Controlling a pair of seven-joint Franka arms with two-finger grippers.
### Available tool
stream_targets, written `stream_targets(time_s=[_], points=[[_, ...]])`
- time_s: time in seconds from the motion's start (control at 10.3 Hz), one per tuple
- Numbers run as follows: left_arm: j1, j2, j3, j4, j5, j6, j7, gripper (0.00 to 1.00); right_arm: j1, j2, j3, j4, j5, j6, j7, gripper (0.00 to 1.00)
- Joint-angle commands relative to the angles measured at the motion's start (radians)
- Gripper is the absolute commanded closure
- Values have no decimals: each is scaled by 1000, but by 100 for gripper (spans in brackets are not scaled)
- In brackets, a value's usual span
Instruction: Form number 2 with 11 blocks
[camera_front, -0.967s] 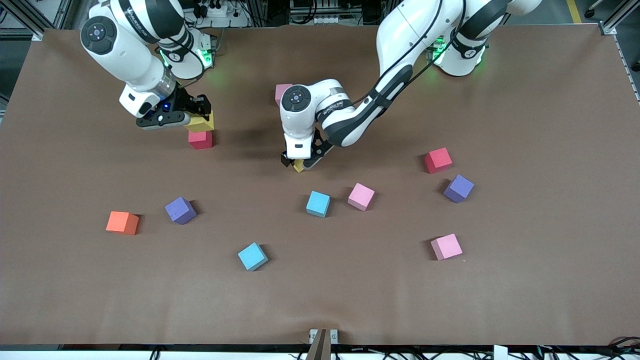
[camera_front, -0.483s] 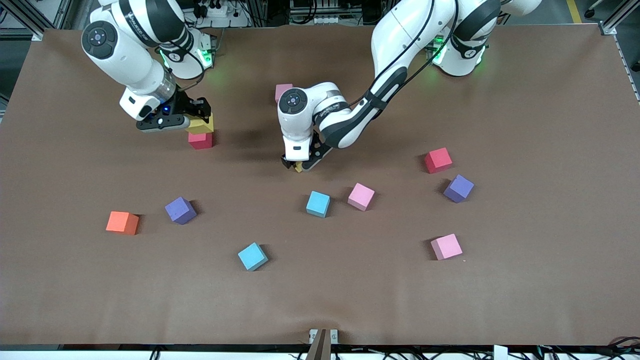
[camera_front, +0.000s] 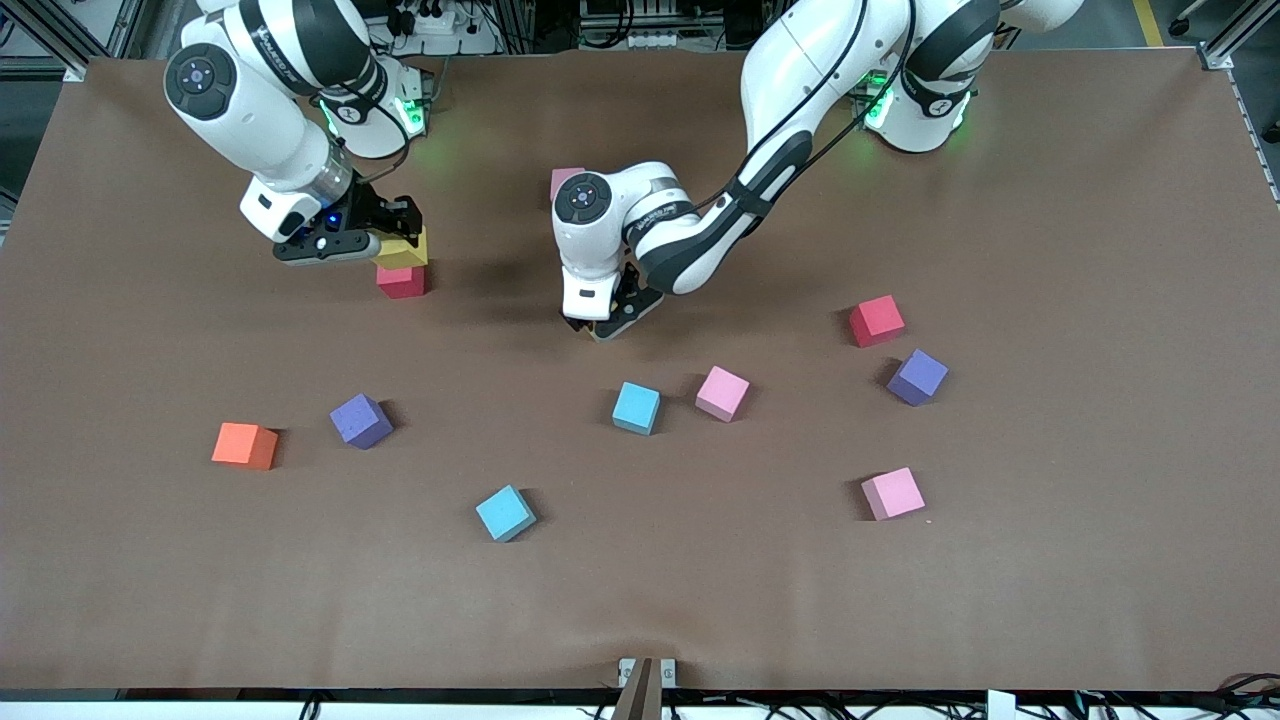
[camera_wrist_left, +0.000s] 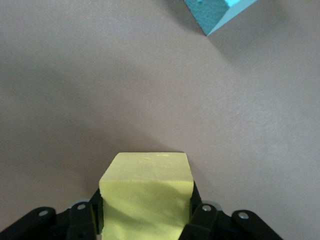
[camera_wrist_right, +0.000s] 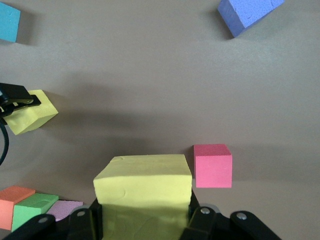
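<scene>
**One yellow cube gripped, digit barely begun**

The brown table (camera_front: 1050, 580) is seen strewn with loose blocks: an orange block (camera_front: 245, 445), two purple blocks (camera_front: 361, 420) (camera_front: 917, 377), two light blue blocks (camera_front: 506, 513) (camera_front: 637, 408), and two pink blocks (camera_front: 722, 393) (camera_front: 892, 494) are scattered well apart across its nearer half. A further pink block (camera_front: 563, 181) is partly hidden by the left arm. No number 2 can be made out; only a short row of orange, green and pink cubes (camera_wrist_right: 35, 207) is glimpsed in the right wrist view.

The left gripper (camera_front: 601, 322) is held low over the table's middle, its jaws closing on a yellow block (camera_wrist_left: 146, 192). The right gripper (camera_front: 385, 230) is over the right arm's end, jaws closed on a second yellow block (camera_wrist_right: 143, 187), with a red cube (camera_front: 401, 280) just beside it on the table.

The cubes are judged light and matte, probably foam (a faint dent shows on a yellow face), so they should yield slightly and grip well. They are best taken on two opposite flat faces, squarely
</scene>
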Motion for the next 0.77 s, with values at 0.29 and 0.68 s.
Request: stream_targets(time_s=[0.29, 0.68], points=[[15, -165, -86, -173, 23, -68, 204, 100, -10, 23, 0, 17, -10, 17, -2, 64], [102, -259, -156, -372, 23, 69, 348, 100, -10, 30, -7, 23, -10, 18, -2, 64]])
